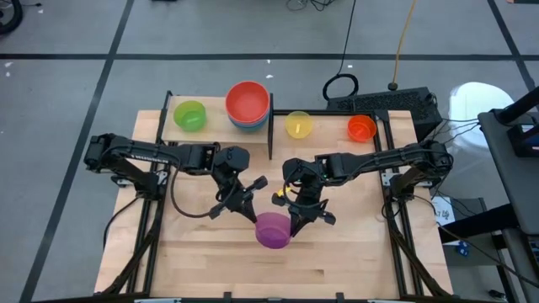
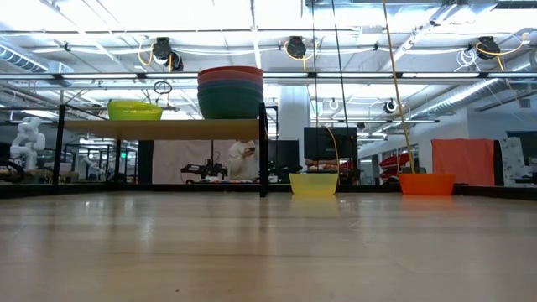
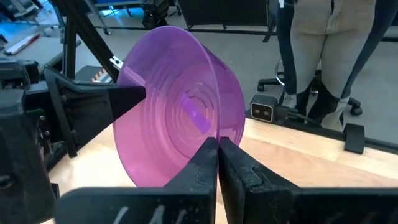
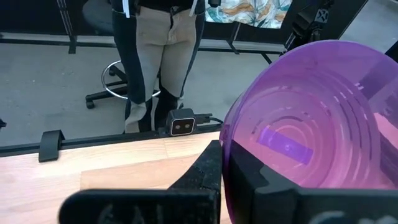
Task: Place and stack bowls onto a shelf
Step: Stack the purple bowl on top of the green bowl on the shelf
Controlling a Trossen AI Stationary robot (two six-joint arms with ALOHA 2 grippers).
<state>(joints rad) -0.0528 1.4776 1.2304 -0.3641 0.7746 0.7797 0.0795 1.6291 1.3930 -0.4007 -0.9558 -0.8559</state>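
Observation:
A purple bowl (image 1: 273, 230) hangs tipped on its side above the middle of the table, between my two grippers. My left gripper (image 1: 255, 215) is shut on its left rim and my right gripper (image 1: 292, 225) on its right rim. The shelf (image 1: 215, 135) stands at the far left. On it sit a green bowl (image 1: 189, 114) and a stack of larger bowls with a red one on top (image 1: 248, 103). A yellow bowl (image 1: 298, 124) and an orange bowl (image 1: 361, 128) rest on the table to the shelf's right. The low view shows neither gripper nor the purple bowl. My left gripper pinches the purple bowl's rim (image 3: 214, 135) between its two fingers, which close on the thin wall. It comes slanting down from the table's left. The bowl is lifted clear, tipped on its side. My right gripper holds the opposite rim (image 4: 225, 146), one finger (image 4: 205, 171) outside the wall and the other showing through the clear plastic inside. It comes slanting down from the table's right. The bowl hangs clear of the table.
A black upright bar (image 1: 270, 135) ends the shelf on its right. A small camera (image 4: 181, 126) sits at the table's near edge, and a person's legs (image 4: 155, 56) stand beyond it. Bare wood lies under and around the held bowl.

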